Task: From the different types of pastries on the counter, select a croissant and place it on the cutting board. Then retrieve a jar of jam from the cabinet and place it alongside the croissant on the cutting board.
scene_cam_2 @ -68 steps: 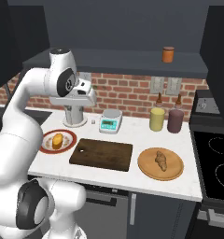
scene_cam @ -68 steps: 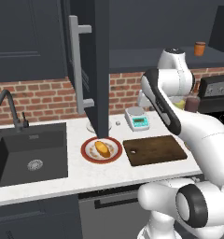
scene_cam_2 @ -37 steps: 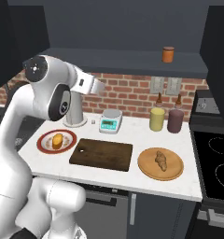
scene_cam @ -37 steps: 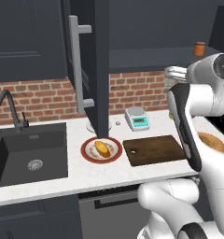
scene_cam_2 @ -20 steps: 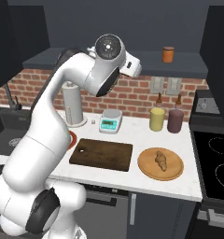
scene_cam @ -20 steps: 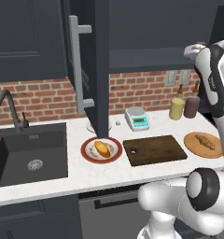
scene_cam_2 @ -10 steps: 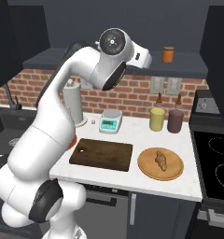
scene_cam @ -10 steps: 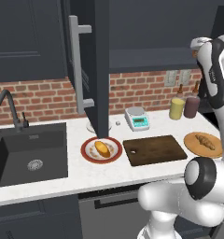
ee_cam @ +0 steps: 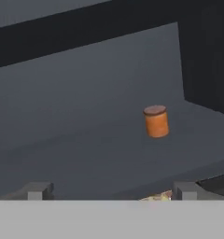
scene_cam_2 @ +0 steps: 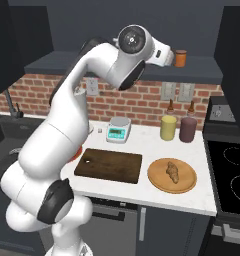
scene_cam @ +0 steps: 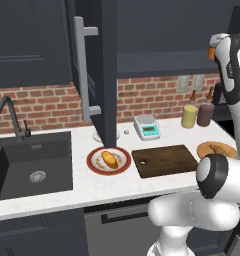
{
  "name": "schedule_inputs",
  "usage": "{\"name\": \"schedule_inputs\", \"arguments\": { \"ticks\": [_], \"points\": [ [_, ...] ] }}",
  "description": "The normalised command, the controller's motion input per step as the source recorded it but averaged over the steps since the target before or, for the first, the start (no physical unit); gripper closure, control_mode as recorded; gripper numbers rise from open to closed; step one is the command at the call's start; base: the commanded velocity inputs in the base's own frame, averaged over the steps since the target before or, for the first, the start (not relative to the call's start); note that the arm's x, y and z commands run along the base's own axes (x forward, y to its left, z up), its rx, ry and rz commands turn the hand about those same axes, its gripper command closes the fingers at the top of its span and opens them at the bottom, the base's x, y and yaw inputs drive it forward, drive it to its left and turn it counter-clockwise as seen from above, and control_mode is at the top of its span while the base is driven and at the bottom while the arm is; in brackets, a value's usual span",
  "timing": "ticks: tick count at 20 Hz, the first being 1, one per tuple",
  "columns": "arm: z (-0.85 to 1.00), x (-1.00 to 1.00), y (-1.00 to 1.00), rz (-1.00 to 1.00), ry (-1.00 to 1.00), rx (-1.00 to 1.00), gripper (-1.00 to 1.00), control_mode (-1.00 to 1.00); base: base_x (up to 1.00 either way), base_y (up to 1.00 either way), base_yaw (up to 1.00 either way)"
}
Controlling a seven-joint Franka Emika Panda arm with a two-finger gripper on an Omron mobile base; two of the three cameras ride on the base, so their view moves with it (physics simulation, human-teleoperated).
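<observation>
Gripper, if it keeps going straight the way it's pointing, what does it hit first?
Probably the cabinet shelf or back wall; the jar of jam sits right of the open gripper line, though depth is unclear.

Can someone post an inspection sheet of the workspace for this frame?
Surface: white counter, black sink at its left.
Job's things: cutting board bare; croissant on round wooden plate; jar of jam upright on shelf of the open cabinet.
Clutter: bun on red-rimmed plate; scale; yellow bottle; maroon bottle.
Grippers: gripper open, empty, raised at shelf height, facing the jar, apart from it.
Cables: nothing seen.
Surroundings: brick backsplash, stovetop.
</observation>
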Motion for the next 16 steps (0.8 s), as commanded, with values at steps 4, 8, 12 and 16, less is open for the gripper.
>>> {"name": "schedule_inputs", "arguments": {
  "ticks": [4, 8, 12, 16],
  "points": [
    [0.03, -0.10, -0.23, 0.00, -0.10, -0.04, -1.00, -1.00, 0.00, 0.00, 0.00],
    [-0.12, 0.08, -0.03, -0.01, 0.03, -0.11, -1.00, -1.00, 0.00, 0.00, 0.00],
    [-0.54, 0.01, 0.06, -0.01, 0.16, -0.31, -1.00, -1.00, 0.00, 0.00, 0.00],
    [0.04, 0.39, 0.00, 0.00, 0.14, -0.07, -1.00, -1.00, 0.00, 0.00, 0.00]
  ]
}}
